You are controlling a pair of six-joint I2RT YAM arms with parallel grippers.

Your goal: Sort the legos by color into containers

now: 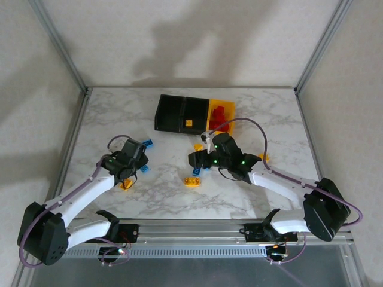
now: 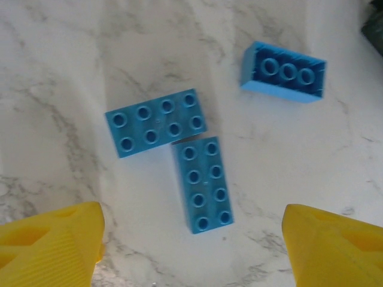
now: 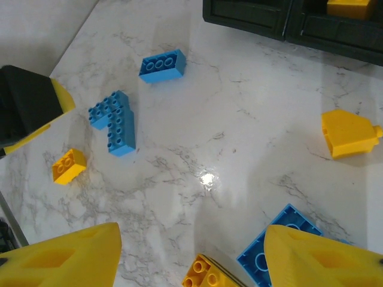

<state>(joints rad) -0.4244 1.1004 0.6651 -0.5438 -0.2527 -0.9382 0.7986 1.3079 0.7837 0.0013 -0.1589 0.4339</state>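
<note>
The marbled surface [image 1: 119,113] carries everything. At its far side the three containers stand in a close row: a left black bin [image 1: 169,113], a middle black bin [image 1: 197,109] and a yellow bin [image 1: 230,104] on the right. Red bricks [image 1: 220,115] lie heaped in the yellow bin, and one yellow brick [image 1: 188,123] sits in the middle black bin.

The left tool [image 2: 191,251] hangs over the left half of the surface with its yellow fingers [image 2: 51,248] spread wide and nothing between them. Below it, two blue eight-stud bricks lie studs up and meet at a corner to form an L: the crosswise brick [image 2: 157,122] and the lengthwise brick [image 2: 203,182]. A third blue brick [image 2: 284,72] lies apart on its side, hollow underside showing.

The right tool [image 3: 191,257] hovers near the middle, in front of the bins, fingers likewise parted and pinching nothing. A flat blue brick [image 3: 278,242] lies by its right finger and a yellow studded brick [image 3: 205,275] low between the fingers. Farther off rest a yellow sloped piece [image 3: 348,133] and a small yellow four-stud brick [image 3: 69,165].
</note>
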